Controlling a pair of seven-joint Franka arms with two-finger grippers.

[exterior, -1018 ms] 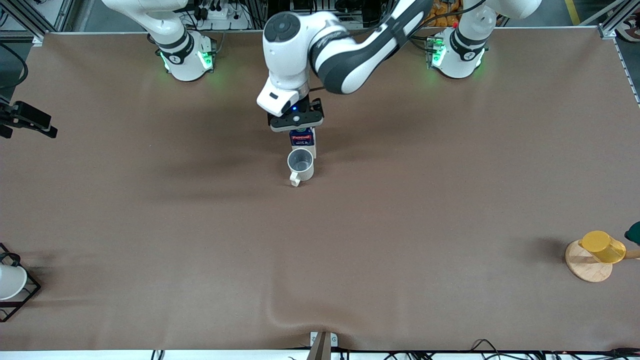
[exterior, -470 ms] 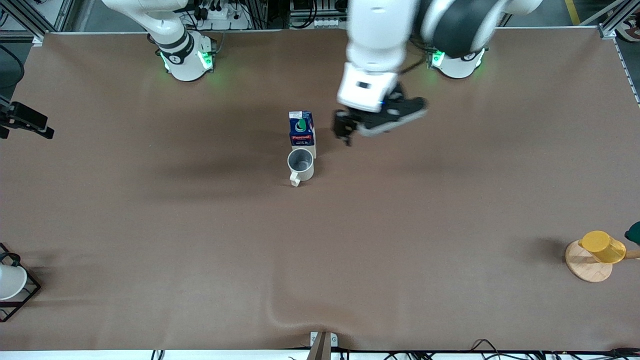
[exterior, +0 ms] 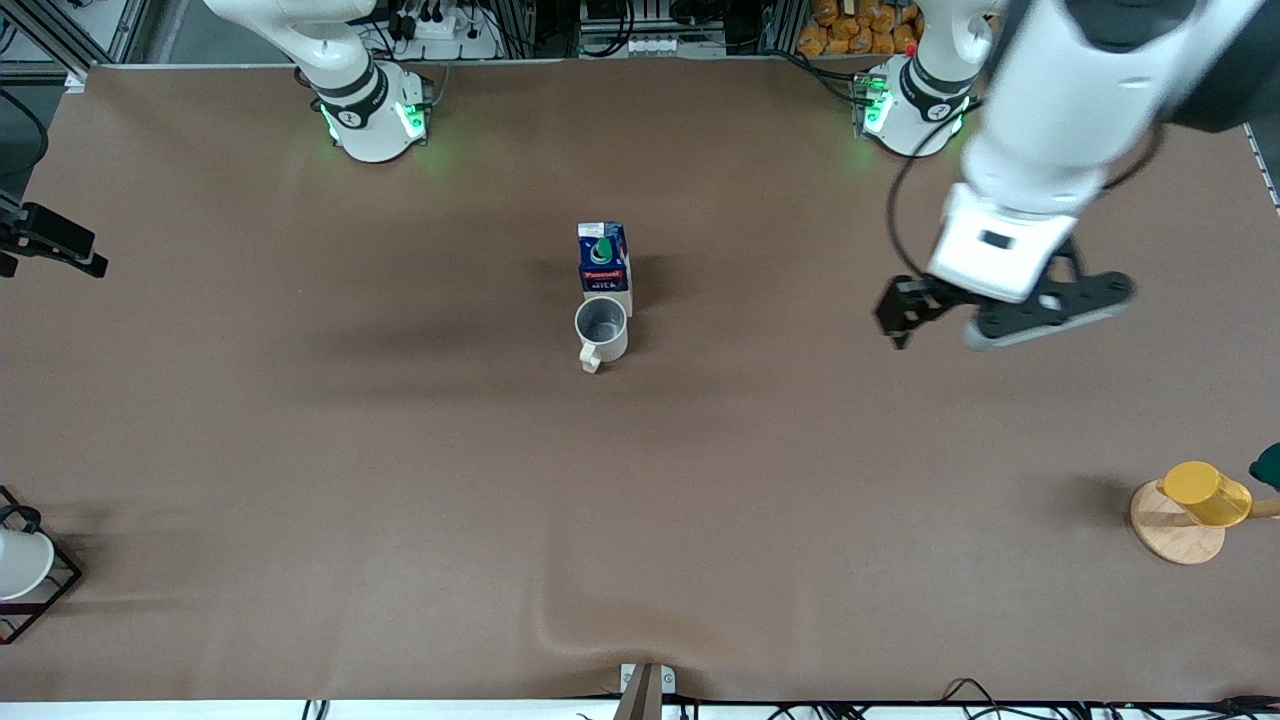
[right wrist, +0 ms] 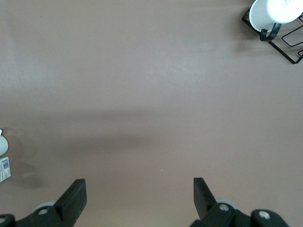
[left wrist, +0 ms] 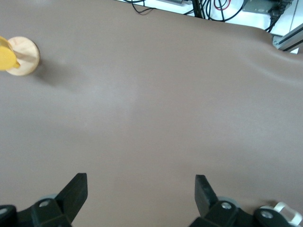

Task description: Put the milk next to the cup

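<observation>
The milk, a dark blue carton with a red band and a green cap, stands upright mid-table. The cup, an off-white mug with a grey inside, stands right beside it, nearer to the front camera, handle toward that camera. My left gripper is open and empty, up in the air over bare table toward the left arm's end, well apart from both. In the left wrist view its jaws stand wide over bare table. My right gripper is open and empty; edges of the milk and cup show there.
A yellow cup on a wooden disc sits near the left arm's end, also in the left wrist view. A white cup in a black wire rack sits at the right arm's end.
My left gripper rose and swung away toward the left arm's end of the table. The milk stays standing beside the cup.
</observation>
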